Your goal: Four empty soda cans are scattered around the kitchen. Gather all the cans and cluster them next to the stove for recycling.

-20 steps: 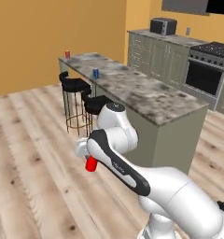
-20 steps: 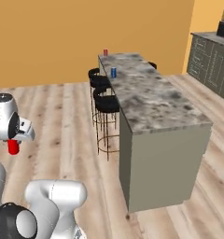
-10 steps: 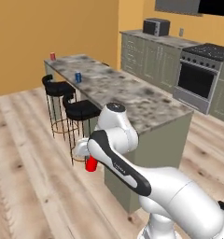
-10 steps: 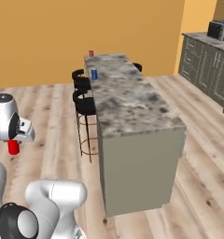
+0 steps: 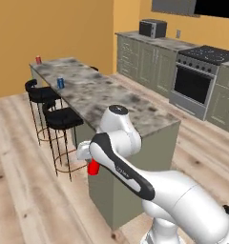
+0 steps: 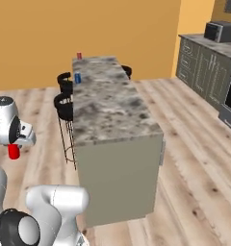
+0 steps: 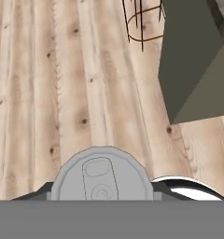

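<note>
My gripper (image 5: 91,162) is shut on a red soda can (image 5: 93,167), held above the wood floor beside the island's near end. The right base view has the gripper (image 6: 15,145) and the can (image 6: 13,152) at the left. In the hand view the can's silvery top (image 7: 101,179) sits between the dark fingertips (image 7: 43,191). A blue can (image 5: 60,83) (image 6: 78,78) stands on the island counter (image 5: 111,102). Another red can (image 5: 38,59) (image 6: 79,55) is at the island's far end. The stove (image 5: 202,78) stands in the back counter.
Two black bar stools (image 5: 63,119) (image 6: 64,103) stand along the island's left side. The island's grey-green end panel (image 7: 193,70) is close to the hand. A black microwave (image 5: 152,28) (image 6: 220,31) sits on the back counter. Open plank floor lies between island and stove.
The whole picture has shifted, so the base has driven and turned: the island's near end is now closer. The red can stays in the shut gripper, held the same way.
</note>
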### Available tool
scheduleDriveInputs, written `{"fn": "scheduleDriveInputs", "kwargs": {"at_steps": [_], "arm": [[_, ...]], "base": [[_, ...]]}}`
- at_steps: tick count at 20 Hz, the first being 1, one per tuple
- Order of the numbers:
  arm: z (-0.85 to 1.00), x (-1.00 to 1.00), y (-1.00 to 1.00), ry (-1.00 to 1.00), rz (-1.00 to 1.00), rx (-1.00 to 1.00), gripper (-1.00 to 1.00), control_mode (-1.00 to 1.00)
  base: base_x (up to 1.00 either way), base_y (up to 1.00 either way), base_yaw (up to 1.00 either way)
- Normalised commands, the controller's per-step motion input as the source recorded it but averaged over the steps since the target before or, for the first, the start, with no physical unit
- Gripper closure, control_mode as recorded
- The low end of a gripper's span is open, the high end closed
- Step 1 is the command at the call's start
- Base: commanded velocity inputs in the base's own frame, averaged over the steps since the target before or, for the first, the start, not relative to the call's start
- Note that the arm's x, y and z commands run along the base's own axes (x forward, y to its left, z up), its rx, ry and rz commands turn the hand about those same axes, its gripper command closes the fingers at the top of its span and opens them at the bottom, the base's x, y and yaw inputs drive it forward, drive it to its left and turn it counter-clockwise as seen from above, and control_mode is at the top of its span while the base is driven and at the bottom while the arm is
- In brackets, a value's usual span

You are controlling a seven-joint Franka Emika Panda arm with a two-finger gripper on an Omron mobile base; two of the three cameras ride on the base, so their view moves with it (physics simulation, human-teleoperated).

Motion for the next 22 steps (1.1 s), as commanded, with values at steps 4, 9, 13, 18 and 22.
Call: {"fn": "scheduleDriveInputs", "kwargs": {"at_steps": [4, 9, 13, 18, 22], "arm": [[0.00, 0.00, 0.00, 0.00, 0.00, 0.00, 1.00, 1.00], [0.00, 0.00, 0.00, 0.00, 0.00, 0.00, 1.00, 1.00], [0.00, 0.00, 0.00, 0.00, 0.00, 0.00, 1.00, 1.00], [0.00, 0.00, 0.00, 0.00, 0.00, 0.00, 1.00, 1.00], [0.00, 0.00, 0.00, 0.00, 0.00, 0.00, 1.00, 1.00]], "base": [[0.30, -0.60, 0.00], [0.27, -0.63, 0.00], [0.27, -0.64, 0.00], [0.29, -0.60, 0.01], [0.31, -0.59, 0.02]]}}
